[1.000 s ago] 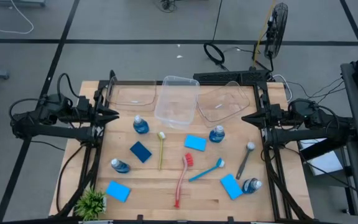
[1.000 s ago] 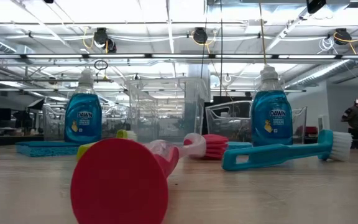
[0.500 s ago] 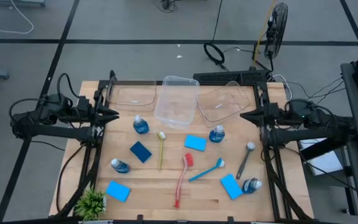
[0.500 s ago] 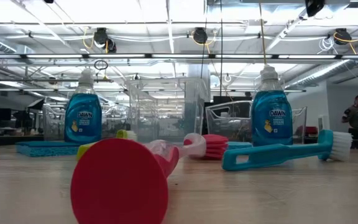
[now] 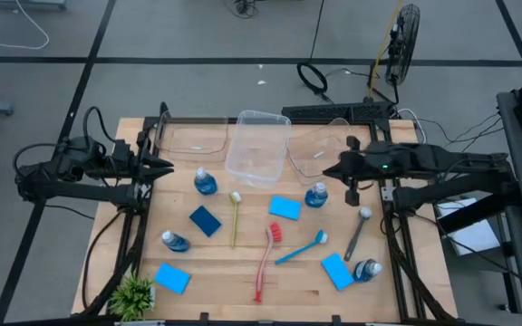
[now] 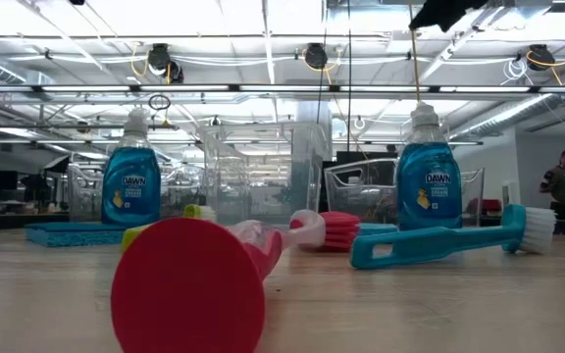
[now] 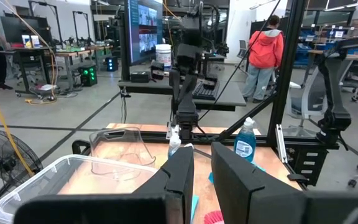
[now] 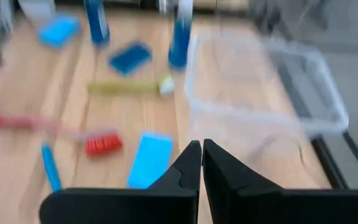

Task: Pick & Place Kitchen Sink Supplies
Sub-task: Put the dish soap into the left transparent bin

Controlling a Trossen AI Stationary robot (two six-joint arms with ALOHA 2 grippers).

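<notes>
Over the far right tubs, your right gripper (image 5: 331, 170)
Fingers pressed together, holding nothing, touching nothing.

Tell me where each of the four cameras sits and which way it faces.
High: overhead, straight down; both arms, right gripper above the wooden table.
Low: table height, level; red long-handled brush nearest.
Left wrist: past the left gripper, across the table.
Right wrist: past shut fingers, down at the table.
Shared: clear plastic tub.

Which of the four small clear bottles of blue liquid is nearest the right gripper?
The bottle of blue liquid beside the light blue sponge, just below the right gripper; the other three stand farther off.
</notes>
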